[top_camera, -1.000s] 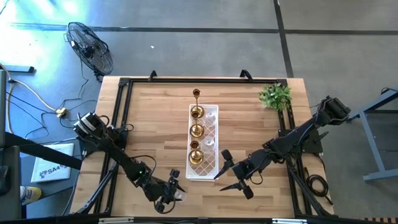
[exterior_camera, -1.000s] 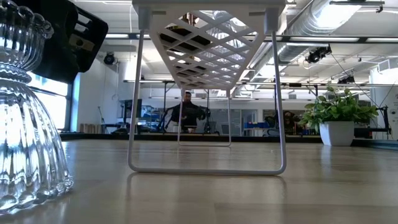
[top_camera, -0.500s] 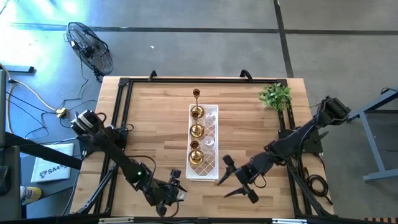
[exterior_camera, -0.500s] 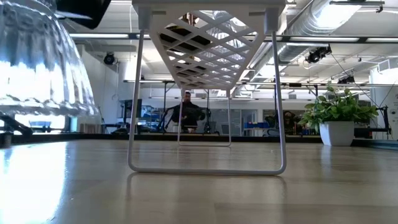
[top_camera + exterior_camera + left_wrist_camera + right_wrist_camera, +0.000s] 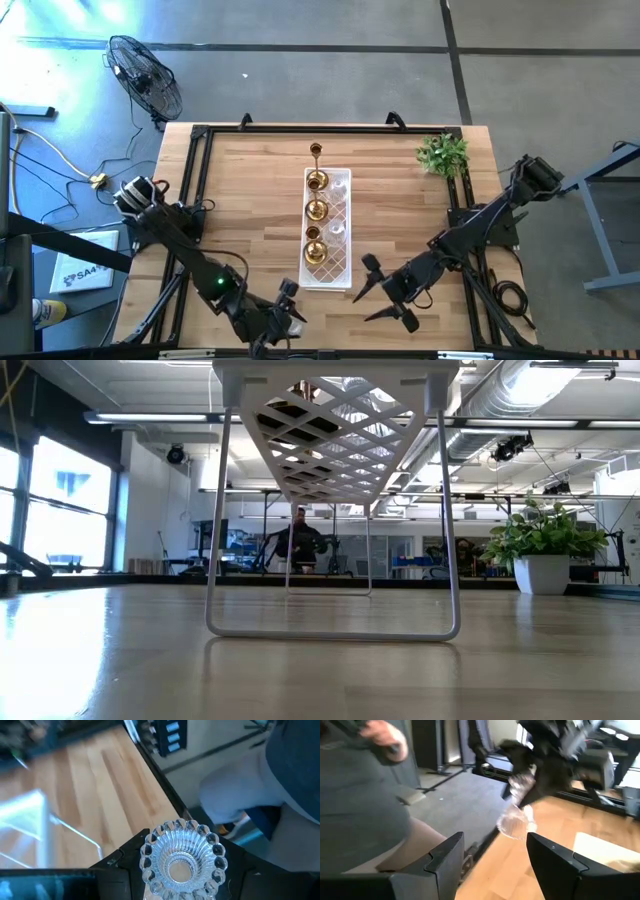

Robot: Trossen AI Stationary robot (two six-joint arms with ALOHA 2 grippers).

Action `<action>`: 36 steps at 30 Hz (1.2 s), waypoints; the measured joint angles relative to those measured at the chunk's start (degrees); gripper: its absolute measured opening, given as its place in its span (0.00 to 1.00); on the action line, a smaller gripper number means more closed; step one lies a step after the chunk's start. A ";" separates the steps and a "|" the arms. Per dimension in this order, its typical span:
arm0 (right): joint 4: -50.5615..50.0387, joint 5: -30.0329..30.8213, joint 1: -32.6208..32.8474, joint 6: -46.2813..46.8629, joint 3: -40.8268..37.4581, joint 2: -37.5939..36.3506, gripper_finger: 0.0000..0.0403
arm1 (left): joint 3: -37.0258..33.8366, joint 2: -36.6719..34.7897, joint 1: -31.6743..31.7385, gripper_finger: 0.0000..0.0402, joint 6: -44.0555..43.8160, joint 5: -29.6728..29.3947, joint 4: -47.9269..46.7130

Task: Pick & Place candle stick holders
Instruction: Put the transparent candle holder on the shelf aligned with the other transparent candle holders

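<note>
The left gripper [image 5: 283,312] has its jaws pinching a clear glass candle holder [image 5: 183,858], carried off the table [image 5: 240,210] with its cup mouth turned up toward the wrist and its axis running along the fingers. From those jaws the white lattice tray [image 5: 341,181] lies just ahead and to the inner side, so I'd guess the next move swings that way; this arm is the nearer one to the tray's near end. The glass is ribbed, with a beaded rim and a round socket. Opposite, the right gripper [image 5: 385,300] waits with jaws spread on nothing, beside the tray's near corner. Brass holders [image 5: 316,209] stand in a row along the tray.
</note>
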 joint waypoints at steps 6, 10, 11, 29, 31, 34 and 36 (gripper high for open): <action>-0.43 8.48 0.22 -1.38 0.00 0.00 0.52 | 5.35 0.00 0.04 0.39 8.71 -7.59 -1.46; 0.61 11.86 0.13 -1.68 0.01 0.00 0.52 | 7.89 0.00 1.25 0.39 15.09 -9.67 -0.99; 0.63 11.85 0.11 -1.66 0.00 0.00 0.52 | 8.22 0.00 1.88 0.39 15.87 -9.36 -0.60; 1.65 10.29 0.20 -3.17 0.00 0.00 0.55 | 8.89 -0.02 9.03 0.39 18.27 0.73 0.85; 1.68 10.28 0.20 -3.60 0.01 0.00 0.55 | 8.89 -0.02 9.01 0.39 18.17 0.73 0.83; 1.68 10.07 0.20 -3.60 0.00 0.00 0.55 | 8.89 -0.02 9.01 0.39 18.01 0.73 0.82; 1.68 9.48 0.18 -3.58 0.00 0.00 0.55 | 8.89 -0.02 9.03 0.39 18.01 0.73 0.79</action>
